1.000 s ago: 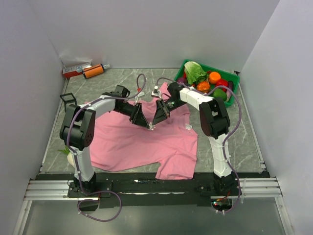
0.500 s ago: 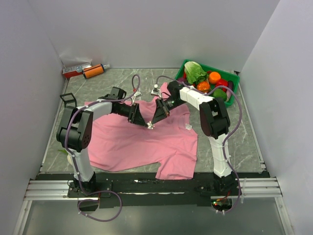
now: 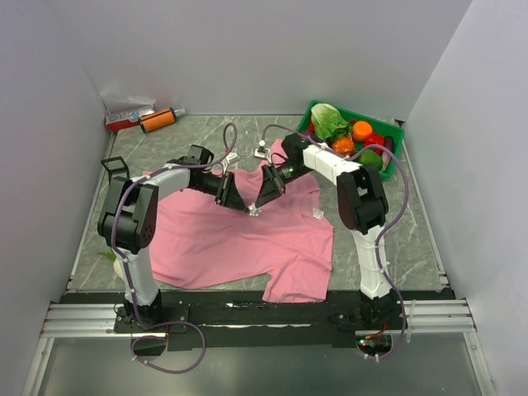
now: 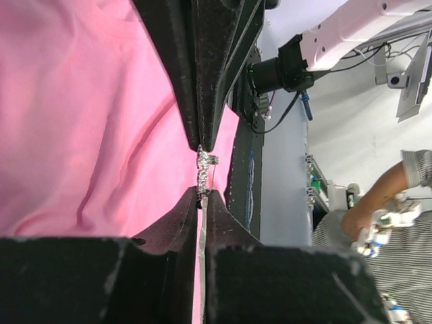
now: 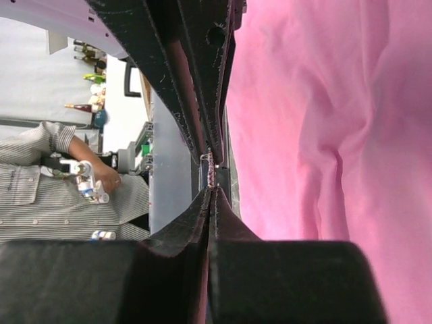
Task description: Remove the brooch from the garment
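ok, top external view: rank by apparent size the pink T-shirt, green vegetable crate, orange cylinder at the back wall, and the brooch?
1. pink cloth T-shirt, by far the largest
2. green plastic crate of vegetables
3. orange cylinder, clearly smaller
4. tiny silvery brooch, a mere speck

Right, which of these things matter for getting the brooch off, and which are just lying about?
In the job: brooch, pink garment, left gripper, right gripper.
Lying about: green crate, its vegetables, orange and red items in the far left corner.
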Robot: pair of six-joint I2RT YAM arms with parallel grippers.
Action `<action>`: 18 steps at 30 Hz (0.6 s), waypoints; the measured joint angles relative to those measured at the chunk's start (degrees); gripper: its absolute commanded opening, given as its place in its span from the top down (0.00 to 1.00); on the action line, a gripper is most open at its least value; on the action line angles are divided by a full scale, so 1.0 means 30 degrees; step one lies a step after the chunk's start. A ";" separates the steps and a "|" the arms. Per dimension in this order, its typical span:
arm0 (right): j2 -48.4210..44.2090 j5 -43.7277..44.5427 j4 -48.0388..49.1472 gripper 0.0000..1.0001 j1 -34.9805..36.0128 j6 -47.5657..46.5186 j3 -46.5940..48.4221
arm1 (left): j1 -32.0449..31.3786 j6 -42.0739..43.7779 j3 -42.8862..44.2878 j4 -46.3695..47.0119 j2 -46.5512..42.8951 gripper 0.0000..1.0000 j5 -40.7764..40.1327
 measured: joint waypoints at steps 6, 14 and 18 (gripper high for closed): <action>-0.0051 0.0685 -0.0226 0.28 -0.0160 0.0058 0.1836 | 0.0306 0.2178 0.1559 -0.2186 0.0255 0.99 -0.0459; -0.1734 0.3606 0.0816 0.00 -0.2215 0.1333 0.3723 | 0.1858 0.6390 0.5049 -0.6987 0.0743 0.99 -0.3257; -0.4022 0.6783 0.1428 0.00 -0.3213 0.1617 0.3410 | 0.2652 0.7956 0.6288 -0.8874 0.0539 0.99 -0.6142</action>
